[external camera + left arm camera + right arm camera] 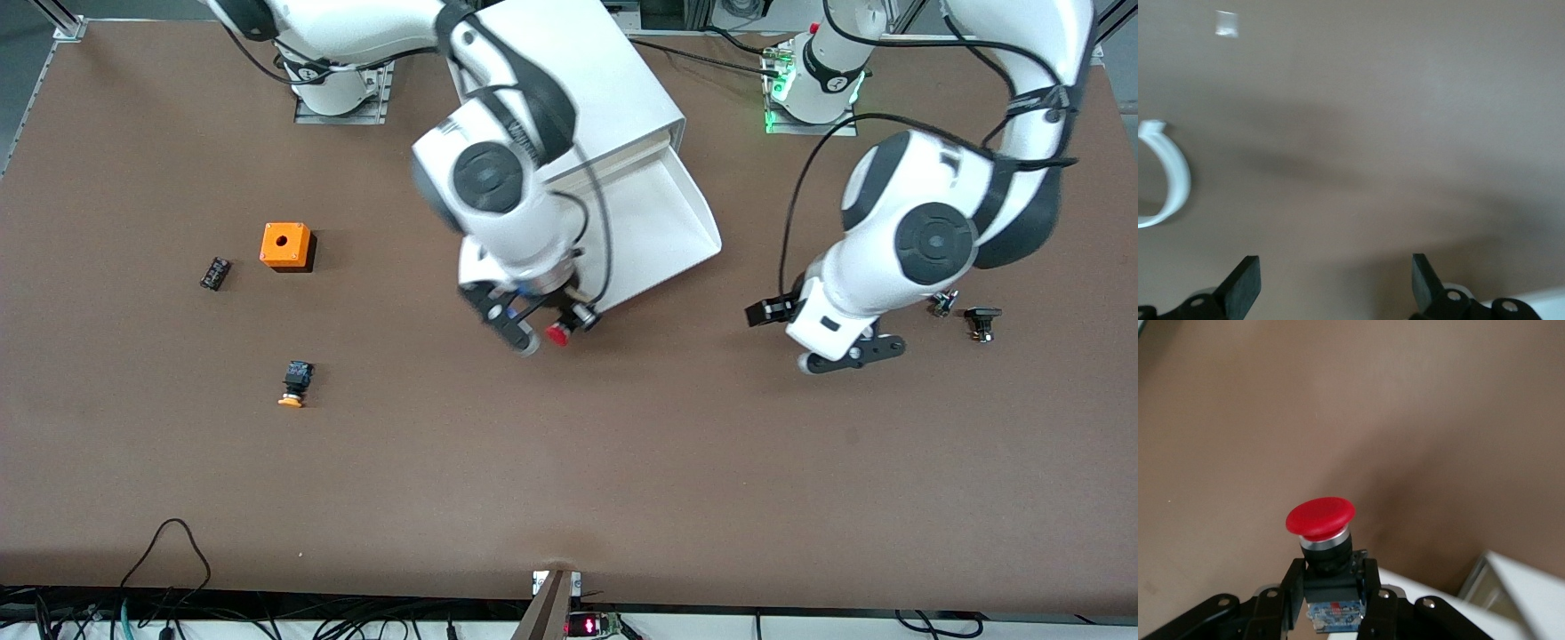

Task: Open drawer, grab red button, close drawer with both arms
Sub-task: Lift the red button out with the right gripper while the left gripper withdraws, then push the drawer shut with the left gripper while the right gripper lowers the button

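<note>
Holding the button [1320,520] clamped by its body, the right gripper [534,325] hangs at six o'clock of the drawer [662,227], which stands pulled out. Closing remains. Moving over bare table [569,462], the left gripper [845,353] gapes wide, empty.
</note>
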Robot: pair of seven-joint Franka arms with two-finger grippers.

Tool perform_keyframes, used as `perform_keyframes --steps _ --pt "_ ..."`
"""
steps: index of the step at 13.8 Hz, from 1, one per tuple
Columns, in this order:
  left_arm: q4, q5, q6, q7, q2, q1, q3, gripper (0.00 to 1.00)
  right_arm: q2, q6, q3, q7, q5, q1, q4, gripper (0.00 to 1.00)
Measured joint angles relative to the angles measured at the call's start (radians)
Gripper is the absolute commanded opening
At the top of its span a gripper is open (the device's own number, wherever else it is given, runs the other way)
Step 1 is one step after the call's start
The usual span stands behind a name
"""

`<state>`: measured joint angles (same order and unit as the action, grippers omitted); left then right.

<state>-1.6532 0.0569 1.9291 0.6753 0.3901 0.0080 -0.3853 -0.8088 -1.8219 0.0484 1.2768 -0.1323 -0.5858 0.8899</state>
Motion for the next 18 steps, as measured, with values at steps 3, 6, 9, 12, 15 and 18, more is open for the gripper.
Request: perform_keyframes --steps 3,6,9,12,15,18 --pt "-0.163 0.0 0.242 0.151 0.005 -0.033 -0.026 0.99 0.009 0.103 0.006 -0.359 -0.02 0.136 0.0 0.0" --pt "-0.253 0.051 0.365 0.308 0.022 -0.105 -0.03 0.99 0.009 0.165 0.008 -0.661 -0.022 0.249 0.001 0.0" --pt "-0.261 0.088 0.375 0.432 0.036 -0.153 -0.032 0.99 0.007 0.182 0.007 -0.882 -0.022 0.33 0.03 0.0" --pt "-0.261 0.088 0.374 0.482 0.042 -0.196 -0.034 0.99 0.004 0.16 -0.013 -1.062 -0.02 0.384 0.117 0.0" --pt "-0.263 0.088 0.363 0.495 0.046 -0.202 -0.051 0.99 0.011 -0.007 -0.047 -1.209 -0.02 0.424 0.275 0.0" --pt "-0.264 0.088 0.304 0.517 0.046 -0.202 -0.106 0.99 0.029 -0.246 -0.053 -1.252 -0.02 0.43 0.484 0.0"
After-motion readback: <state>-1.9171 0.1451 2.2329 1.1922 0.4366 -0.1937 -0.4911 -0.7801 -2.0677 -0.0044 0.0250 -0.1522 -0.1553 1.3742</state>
